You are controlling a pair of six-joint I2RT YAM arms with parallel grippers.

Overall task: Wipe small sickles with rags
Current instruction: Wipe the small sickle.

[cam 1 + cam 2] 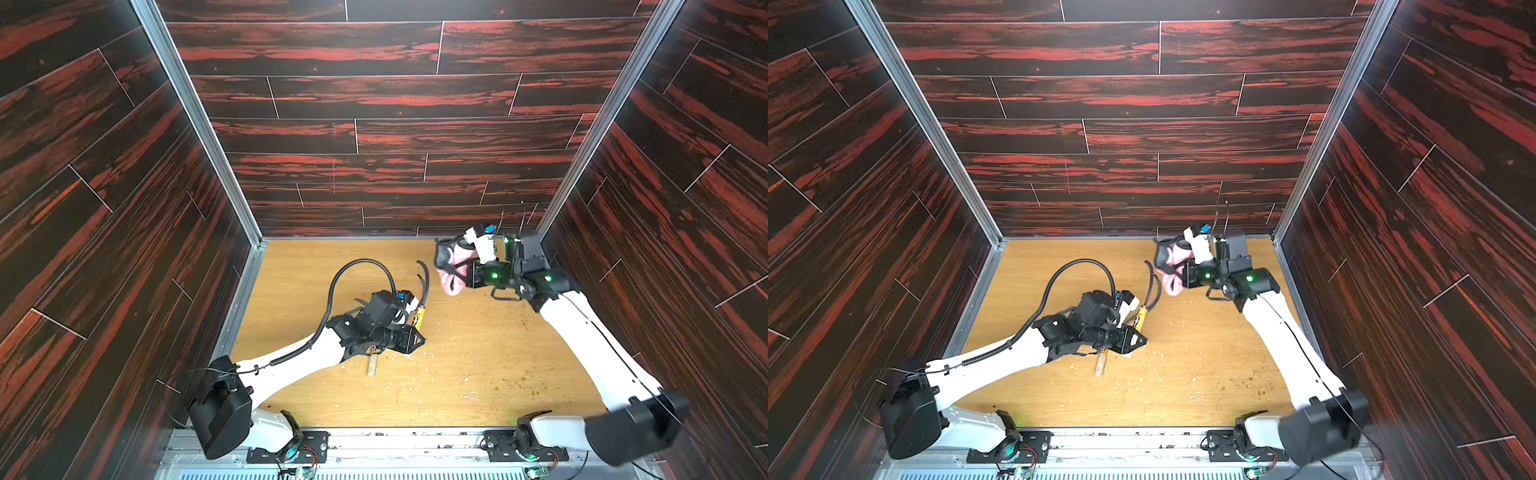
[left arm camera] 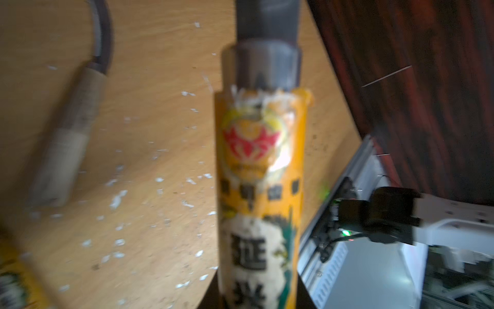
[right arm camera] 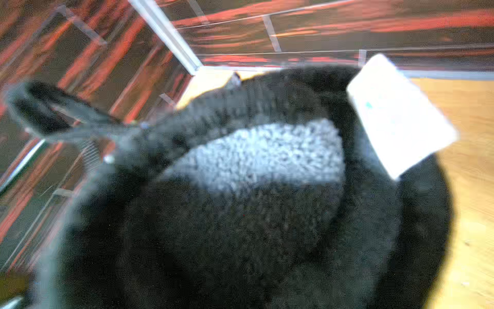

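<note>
Wooden tabletop [image 1: 478, 374], dark plank walls: left gripper [image 1: 411, 308] pinches a labelled sickle [image 1: 419, 314] mid-table, blade pointing far; right gripper [image 1: 459, 270] clamps the pink rag [image 1: 451, 286], far right, just beside that blade.

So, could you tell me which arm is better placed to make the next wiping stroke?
Probably right: the right gripper holds the rag near the blade of the sickle that the left gripper grips by its labelled handle.
</note>
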